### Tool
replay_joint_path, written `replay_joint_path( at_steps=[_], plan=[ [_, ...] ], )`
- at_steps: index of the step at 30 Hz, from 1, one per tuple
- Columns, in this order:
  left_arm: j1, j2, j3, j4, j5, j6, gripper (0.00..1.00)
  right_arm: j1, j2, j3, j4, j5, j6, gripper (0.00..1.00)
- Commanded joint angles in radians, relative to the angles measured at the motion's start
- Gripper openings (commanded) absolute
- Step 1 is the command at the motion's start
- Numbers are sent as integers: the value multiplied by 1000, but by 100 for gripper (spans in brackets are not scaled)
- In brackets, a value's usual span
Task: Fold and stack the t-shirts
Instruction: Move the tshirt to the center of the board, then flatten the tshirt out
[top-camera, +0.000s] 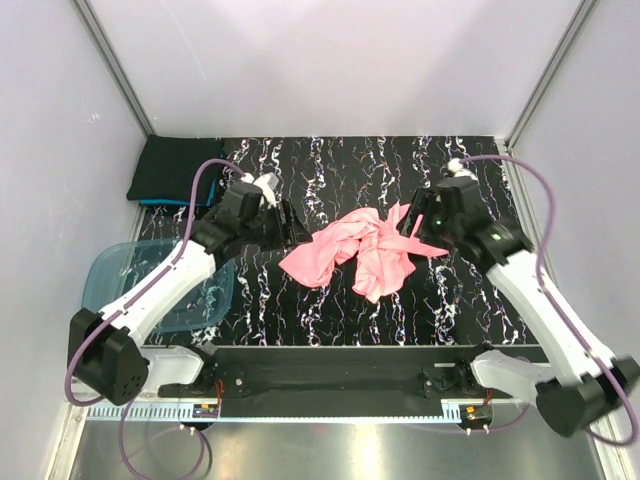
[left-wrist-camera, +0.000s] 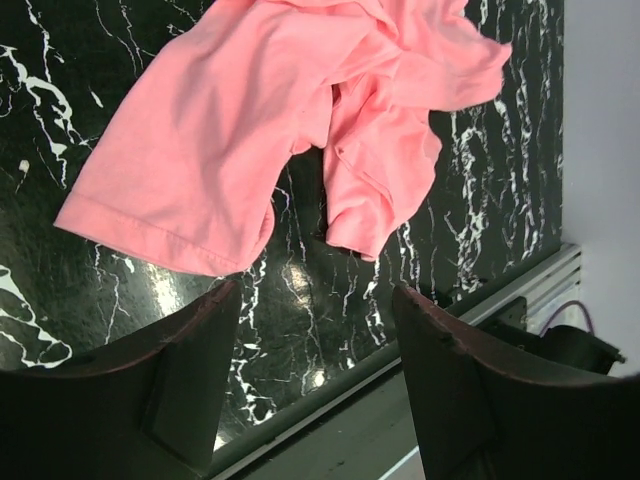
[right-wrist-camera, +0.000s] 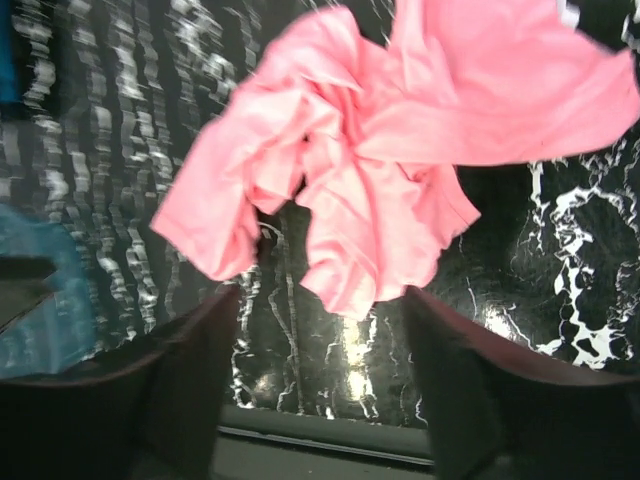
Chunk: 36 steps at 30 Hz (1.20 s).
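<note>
Black marble-patterned tabletop (top-camera: 330, 310) with white veins fills the booth, shut in by pale plain walls (top-camera: 320, 60). At the middle of it lies the salmon-pink cloth t-shirt (top-camera: 360, 245), crumpled and unfolded, one sleeve lobe spread toward 8 o'clock and a bunched part reaching toward 6 o'clock. The left gripper (top-camera: 290, 222) hangs at the shirt's 9 o'clock side, just beside its edge. In the left wrist view its dark fingers (left-wrist-camera: 200, 350) stand apart with only bare table between them, so this claw is released and holds nothing. The right gripper (top-camera: 412, 225) sits at the shirt's 3 o'clock side, high above the cloth's edge. Its dark fingers (right-wrist-camera: 470, 380) are likewise spread, the pink folds lying well below the tips, not pinched. At the table's 10 o'clock corner a folded black tee (top-camera: 175, 170) rests on a teal-blue tee (top-camera: 160, 203), of which only a thin strip shows. At 8 o'clock, beside the left arm, stands a translucent blue plastic tub (top-camera: 120, 275).
</note>
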Motion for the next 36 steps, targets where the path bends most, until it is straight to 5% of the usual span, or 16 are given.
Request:
replay_joint_path(
  at_steps=[1, 8, 16, 23, 34, 36],
  plan=[
    [-25, 44, -43, 33, -16, 75, 67, 4, 112, -41, 90, 24, 57, 69],
    [-57, 222, -82, 55, -79, 80, 67, -151, 370, -41, 122, -78, 46, 54],
    [-45, 253, -169, 134, -250, -32, 74, -177, 459, -171, 234, -127, 54, 57],
    [39, 293, -148, 123, -290, -40, 77, -289, 564, 19, 225, 50, 11, 60],
    [39, 406, -85, 112, -283, -23, 68, -369, 969, 365, 309, -179, -239, 68],
    [41, 412, -68, 106, -280, -10, 60, -395, 1028, 417, 289, -198, -259, 70]
  ],
)
